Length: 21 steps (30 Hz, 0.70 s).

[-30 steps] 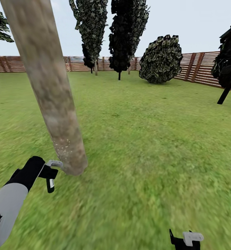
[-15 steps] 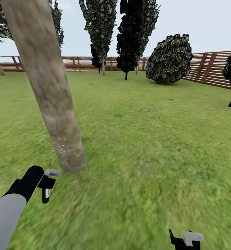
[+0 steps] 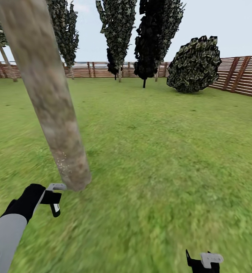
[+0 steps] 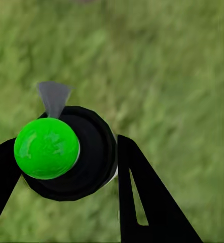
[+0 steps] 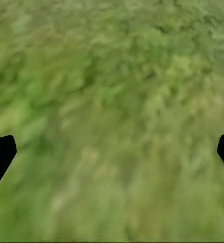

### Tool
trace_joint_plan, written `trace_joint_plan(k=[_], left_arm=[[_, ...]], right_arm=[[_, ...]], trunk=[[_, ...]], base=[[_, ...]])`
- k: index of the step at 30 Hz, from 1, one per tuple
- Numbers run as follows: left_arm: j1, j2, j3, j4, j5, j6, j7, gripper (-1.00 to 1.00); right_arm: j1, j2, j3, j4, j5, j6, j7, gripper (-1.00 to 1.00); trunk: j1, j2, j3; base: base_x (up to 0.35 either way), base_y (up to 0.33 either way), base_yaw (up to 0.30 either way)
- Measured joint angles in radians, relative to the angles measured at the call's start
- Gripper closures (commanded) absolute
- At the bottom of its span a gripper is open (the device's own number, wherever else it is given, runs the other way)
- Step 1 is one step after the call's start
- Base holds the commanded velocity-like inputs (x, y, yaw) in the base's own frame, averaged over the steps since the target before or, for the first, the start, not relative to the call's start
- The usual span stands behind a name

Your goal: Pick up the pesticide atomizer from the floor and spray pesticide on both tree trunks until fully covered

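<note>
Where speckled pale near its base, the tree trunk (image 3: 46, 98) looks mottled beige-grey.

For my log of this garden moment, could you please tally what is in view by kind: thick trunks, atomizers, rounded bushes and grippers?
thick tree trunk: 1
pesticide atomizer: 1
rounded bush: 1
grippers: 2, left gripper and right gripper
Total: 5

Two dark conifers (image 3: 156, 38) stood near the fence (image 3: 232, 77) at the far side, a paler one (image 3: 116, 34) just beside them. A round shrub (image 3: 195, 64) sat to their right, close to where the fence turned. Pale sky (image 3: 224, 22) lay above.
</note>
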Motion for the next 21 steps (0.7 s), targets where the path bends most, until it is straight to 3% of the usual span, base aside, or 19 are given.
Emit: trace_joint_plan(k=[6, 13, 21], left_arm=[[0.013, 0.004, 0.003, 0.002, 0.000, -0.015, 0.000, 1.00], [0.024, 0.007, 0.011, 0.001, 0.000, -0.016, 0.001, 1.00], [0.024, -0.003, 0.015, 0.000, 0.012, -0.016, 0.096, 1.00]], right_arm=[[0.000, 0.000, 0.000, 0.000, 0.000, 0.000, 0.000, -1.00], [0.000, 0.004, 0.002, 0.001, 0.000, 0.001, 0.000, -1.00], [0.000, 0.004, 0.002, 0.002, 0.000, 0.001, 0.000, -1.00]], trunk=[[0.000, 0.000, 0.000], [0.000, 0.000, 0.000], [0.000, 0.000, 0.000]], base=[[0.004, -0.275, 0.037], [0.089, -0.272, 0.264], [0.181, -0.241, 0.277]])
